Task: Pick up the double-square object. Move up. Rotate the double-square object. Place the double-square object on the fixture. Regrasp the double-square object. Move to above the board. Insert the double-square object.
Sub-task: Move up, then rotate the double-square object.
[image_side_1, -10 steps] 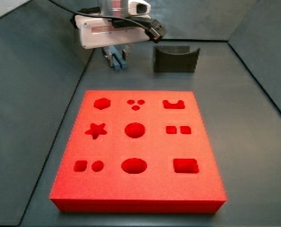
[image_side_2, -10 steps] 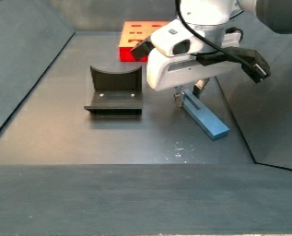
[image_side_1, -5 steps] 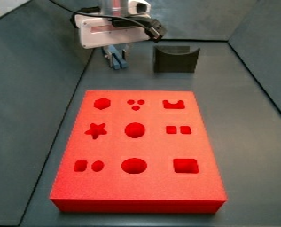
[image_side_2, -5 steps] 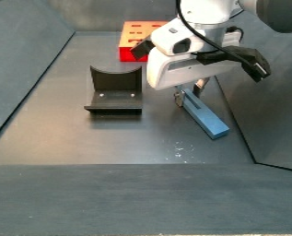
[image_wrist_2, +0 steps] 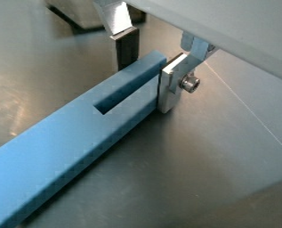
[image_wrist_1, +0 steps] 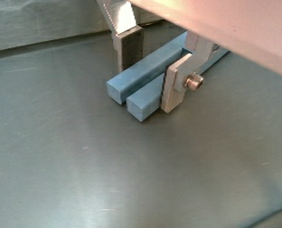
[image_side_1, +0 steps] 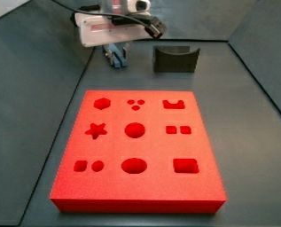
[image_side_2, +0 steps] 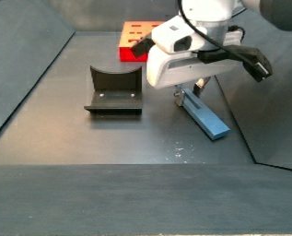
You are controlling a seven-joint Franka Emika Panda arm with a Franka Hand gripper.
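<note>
The double-square object is a blue-grey bar lying flat on the grey floor, also seen in a side view. In a wrist view its long slot shows on top. My gripper is down over one end of the bar and straddles it. The silver finger plate lies against one side of the bar. The dark pad lies against the opposite side, so the jaws are closed on the bar. The fixture stands beside the gripper. The red board lies apart from both.
Dark walls enclose the floor in both side views. A wall runs close by one end of the bar. The board's cutouts face up, in front of the fixture.
</note>
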